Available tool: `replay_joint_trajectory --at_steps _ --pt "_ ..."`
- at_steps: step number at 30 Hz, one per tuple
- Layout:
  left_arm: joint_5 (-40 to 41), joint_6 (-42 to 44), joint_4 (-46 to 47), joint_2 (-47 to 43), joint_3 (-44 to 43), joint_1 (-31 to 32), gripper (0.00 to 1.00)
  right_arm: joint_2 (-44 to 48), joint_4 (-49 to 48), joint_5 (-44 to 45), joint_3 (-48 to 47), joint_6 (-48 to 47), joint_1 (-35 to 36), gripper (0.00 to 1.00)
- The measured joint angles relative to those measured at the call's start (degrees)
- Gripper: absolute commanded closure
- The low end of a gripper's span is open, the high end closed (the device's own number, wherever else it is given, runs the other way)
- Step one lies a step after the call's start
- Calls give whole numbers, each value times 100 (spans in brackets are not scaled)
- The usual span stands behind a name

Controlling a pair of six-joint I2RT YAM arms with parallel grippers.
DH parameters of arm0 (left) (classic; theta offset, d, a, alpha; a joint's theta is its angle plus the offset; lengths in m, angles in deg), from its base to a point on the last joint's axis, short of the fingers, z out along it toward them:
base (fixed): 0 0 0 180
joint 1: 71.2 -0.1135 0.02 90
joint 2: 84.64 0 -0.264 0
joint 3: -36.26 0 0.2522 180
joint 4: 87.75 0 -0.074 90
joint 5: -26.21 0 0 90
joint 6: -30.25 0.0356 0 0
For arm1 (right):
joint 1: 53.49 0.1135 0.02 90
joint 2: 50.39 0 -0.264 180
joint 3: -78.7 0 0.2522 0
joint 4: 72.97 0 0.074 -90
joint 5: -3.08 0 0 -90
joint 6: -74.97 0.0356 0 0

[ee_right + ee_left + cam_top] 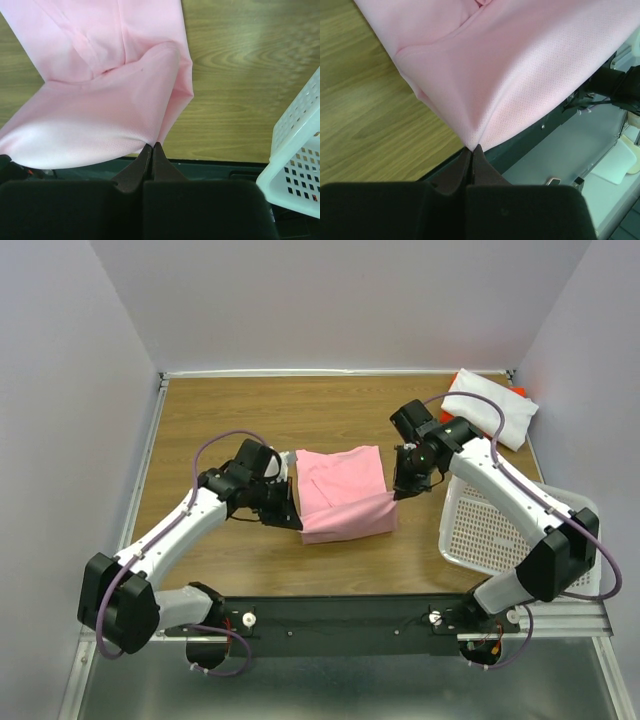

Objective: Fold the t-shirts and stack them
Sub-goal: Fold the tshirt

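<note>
The light pink t-shirt (pixel 343 493) lies partly folded at the table's middle, its near edge lifted. My left gripper (pixel 296 520) is shut on the shirt's near-left corner; the left wrist view shows the cloth (pixel 520 65) pinched at my gripper's tips (pixel 471 148). My right gripper (pixel 397 494) is shut on the near-right corner; the right wrist view shows the cloth (pixel 105 100) pinched at my gripper's tips (pixel 152 146). A folded white t-shirt (pixel 490 408) lies at the back right on top of an orange-red one (pixel 518 392), which is mostly hidden.
A white perforated plastic basket (pixel 490 540) stands at the right, close to my right arm; its corner shows in the right wrist view (pixel 300 150). The wooden table (pixel 250 410) ends at a black front rail (pixel 340 612). Walls enclose the sides and back.
</note>
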Motion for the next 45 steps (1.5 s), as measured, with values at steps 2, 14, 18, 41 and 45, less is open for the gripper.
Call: replay_joint_trajectory --at_steps 2,14,18,41,45 --pt "0 46 7 127 -129 -52 100 -105 4 111 -142 -13 0 100" --pt "-26 560 24 1086 -857 -605 100 -1056 -9 778 -1032 -313 -7 100" --pt "-63 767 26 1547 -1196 -743 100 -1471 -4 916 -1434 -479 -61 100" --pt "-284 1694 -332 4293 -3812 -1515 100 -4022 2 887 -4236 -1419 -796 100" --pt "-413 1650 -310 4889 -4385 -1685 61 -4675 17 778 -5007 -1565 -857 80"
